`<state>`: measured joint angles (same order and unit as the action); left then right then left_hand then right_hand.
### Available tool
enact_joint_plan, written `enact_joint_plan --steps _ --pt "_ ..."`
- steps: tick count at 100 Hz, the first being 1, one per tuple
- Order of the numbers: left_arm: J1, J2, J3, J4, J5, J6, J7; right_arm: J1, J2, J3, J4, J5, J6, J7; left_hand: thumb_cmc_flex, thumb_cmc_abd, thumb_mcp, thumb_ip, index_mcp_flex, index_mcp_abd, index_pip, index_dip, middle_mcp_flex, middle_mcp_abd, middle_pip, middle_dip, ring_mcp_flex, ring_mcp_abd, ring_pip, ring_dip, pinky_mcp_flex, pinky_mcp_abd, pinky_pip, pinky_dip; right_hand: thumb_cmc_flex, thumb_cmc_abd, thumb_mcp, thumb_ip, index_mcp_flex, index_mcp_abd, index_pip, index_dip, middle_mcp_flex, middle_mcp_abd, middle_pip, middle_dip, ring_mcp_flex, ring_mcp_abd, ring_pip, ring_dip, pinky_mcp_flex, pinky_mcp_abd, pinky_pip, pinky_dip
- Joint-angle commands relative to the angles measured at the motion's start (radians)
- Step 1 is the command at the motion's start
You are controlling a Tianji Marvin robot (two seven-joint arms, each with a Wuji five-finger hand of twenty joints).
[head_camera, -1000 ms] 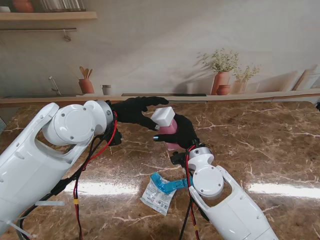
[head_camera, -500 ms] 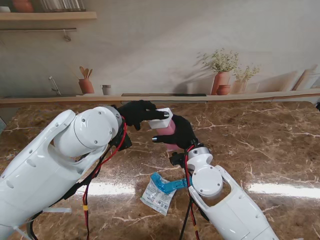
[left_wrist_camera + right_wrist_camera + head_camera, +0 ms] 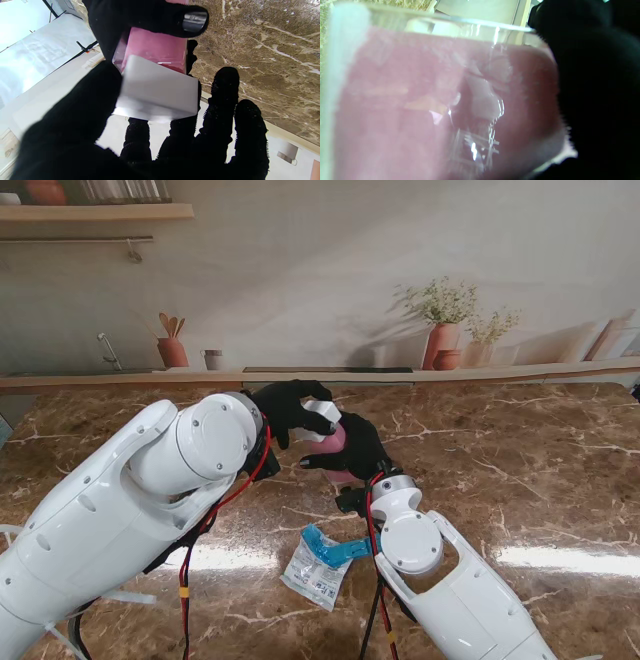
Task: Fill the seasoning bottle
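Both arms meet over the middle of the brown marble table (image 3: 520, 470), toward its far side.

Right hand (image 3: 362, 448): black glove, fingers wrapped around a clear bottle (image 3: 333, 444) filled with pink seasoning. The bottle stands roughly upright; contact with the table cannot be told. In the right wrist view the bottle (image 3: 440, 105) fills nearly the whole picture, pink behind glossy clear walls, with a gloved finger (image 3: 595, 100) pressed against one side.

Left hand (image 3: 288, 408): black glove, reaching over the bottle from the left. Its thumb and fingers are closed on the white square cap (image 3: 322, 420) sitting at the bottle's top. In the left wrist view the cap (image 3: 157, 92) lies pinched between the thumb (image 3: 82, 105) and the fingers (image 3: 225, 100), pink bottle body (image 3: 155, 50) directly beyond it. Whether the cap is fully seated cannot be told.

Nearer to me than the bottle, a small printed packet (image 3: 315, 570) with a separate blue clip-like tool across its top lies flat on the table, just beside the right forearm, untouched by either hand.
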<state>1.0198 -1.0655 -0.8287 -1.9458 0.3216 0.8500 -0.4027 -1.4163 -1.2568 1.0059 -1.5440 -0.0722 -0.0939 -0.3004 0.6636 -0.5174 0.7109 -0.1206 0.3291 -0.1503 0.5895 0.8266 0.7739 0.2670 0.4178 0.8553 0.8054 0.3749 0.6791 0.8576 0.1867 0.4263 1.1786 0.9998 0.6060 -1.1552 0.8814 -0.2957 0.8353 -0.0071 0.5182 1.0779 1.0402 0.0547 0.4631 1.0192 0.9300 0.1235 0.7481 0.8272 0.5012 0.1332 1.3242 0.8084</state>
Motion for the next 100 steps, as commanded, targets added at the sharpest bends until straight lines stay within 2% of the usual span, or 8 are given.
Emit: enact_joint_plan --steps 1,10,27,44,67,76,84,100 --pt "0.015 0.002 -0.013 -0.006 0.004 -0.024 -0.005 -0.003 -0.003 0.011 -0.007 0.008 0.005 0.007 0.117 -0.027 0.321 -0.008 -0.031 -0.048 0.015 0.007 0.026 -0.139 0.019 0.07 -0.041 -0.039 -0.052 -0.005 -0.046 -0.001 -0.018 -0.009 0.252 0.621 0.259 0.051 0.208 -0.329 0.419 0.091 0.096 -0.18 0.271 0.077 0.076 -0.128 0.422 0.121 0.071 -0.032 0.195 0.064" --pt "0.017 0.012 -0.027 -0.013 0.01 -0.065 -0.042 -0.004 -0.004 0.014 -0.008 0.017 0.007 0.008 0.215 -0.03 0.387 -0.05 -0.046 -0.054 0.008 -0.012 -0.028 -0.174 0.01 0.025 -0.097 -0.074 -0.114 -0.017 -0.1 -0.027 -0.076 -0.015 0.252 0.62 0.259 0.051 0.208 -0.328 0.419 0.091 0.096 -0.18 0.271 0.077 0.075 -0.128 0.422 0.121 0.071 -0.032 0.195 0.064" --pt "0.038 0.019 -0.064 -0.016 0.027 -0.165 -0.078 -0.011 -0.006 0.022 -0.018 0.06 0.004 0.015 0.439 0.005 0.299 -0.06 -0.024 -0.07 0.045 -0.051 -0.1 -0.229 0.022 -0.214 -0.12 -0.102 -0.269 0.159 -0.148 -0.051 -0.164 0.002 0.252 0.62 0.259 0.051 0.21 -0.328 0.42 0.091 0.096 -0.18 0.271 0.076 0.075 -0.128 0.422 0.121 0.071 -0.032 0.195 0.064" --pt "0.085 0.008 -0.134 0.024 0.017 -0.406 -0.074 -0.027 -0.002 0.044 -0.041 0.148 -0.008 0.053 0.509 0.029 0.281 -0.053 0.035 -0.095 0.084 -0.072 -0.101 -0.259 0.026 -0.235 -0.149 -0.158 -0.316 0.19 -0.194 -0.226 -0.202 0.007 0.253 0.618 0.261 0.052 0.212 -0.325 0.42 0.091 0.098 -0.178 0.271 0.076 0.076 -0.126 0.422 0.12 0.071 -0.032 0.195 0.064" --pt "0.091 0.014 -0.17 0.067 -0.016 -0.608 -0.106 -0.044 0.021 0.082 -0.061 0.232 -0.04 0.158 0.534 0.102 0.291 -0.041 0.137 -0.124 0.122 -0.106 -0.108 -0.319 -0.001 -0.261 -0.192 -0.22 -0.345 0.118 -0.226 -0.282 -0.234 -0.022 0.253 0.613 0.266 0.051 0.218 -0.32 0.417 0.089 0.101 -0.172 0.267 0.073 0.077 -0.121 0.421 0.119 0.071 -0.03 0.194 0.064" --pt "0.09 0.017 -0.177 0.076 -0.021 -0.657 -0.115 -0.046 0.03 0.09 -0.062 0.25 -0.053 0.198 0.556 0.109 0.281 -0.056 0.171 -0.142 0.12 -0.136 -0.115 -0.348 -0.022 -0.292 -0.224 -0.248 -0.356 0.055 -0.235 -0.298 -0.239 -0.026 0.252 0.611 0.267 0.051 0.219 -0.319 0.414 0.088 0.103 -0.171 0.264 0.071 0.077 -0.121 0.42 0.119 0.07 -0.026 0.194 0.064" --pt "0.091 0.018 -0.182 0.087 -0.013 -0.712 -0.112 -0.046 0.038 0.095 -0.059 0.274 -0.065 0.236 0.554 0.11 0.284 -0.053 0.211 -0.158 0.115 -0.181 -0.11 -0.378 -0.056 -0.359 -0.244 -0.291 -0.358 -0.1 -0.237 -0.326 -0.254 -0.028 0.252 0.61 0.268 0.051 0.222 -0.319 0.412 0.087 0.106 -0.172 0.261 0.069 0.077 -0.121 0.42 0.119 0.07 -0.025 0.193 0.064" --pt "0.1 0.022 -0.195 0.09 -0.018 -0.753 -0.124 -0.046 0.044 0.099 -0.054 0.318 -0.074 0.279 0.558 0.121 0.279 -0.052 0.31 -0.15 0.09 -0.242 -0.118 -0.401 -0.09 -0.431 -0.264 -0.309 -0.373 -0.135 -0.245 -0.345 -0.278 -0.034 0.252 0.607 0.272 0.05 0.225 -0.313 0.403 0.085 0.109 -0.168 0.255 0.068 0.079 -0.117 0.413 0.115 0.071 -0.025 0.193 0.065"
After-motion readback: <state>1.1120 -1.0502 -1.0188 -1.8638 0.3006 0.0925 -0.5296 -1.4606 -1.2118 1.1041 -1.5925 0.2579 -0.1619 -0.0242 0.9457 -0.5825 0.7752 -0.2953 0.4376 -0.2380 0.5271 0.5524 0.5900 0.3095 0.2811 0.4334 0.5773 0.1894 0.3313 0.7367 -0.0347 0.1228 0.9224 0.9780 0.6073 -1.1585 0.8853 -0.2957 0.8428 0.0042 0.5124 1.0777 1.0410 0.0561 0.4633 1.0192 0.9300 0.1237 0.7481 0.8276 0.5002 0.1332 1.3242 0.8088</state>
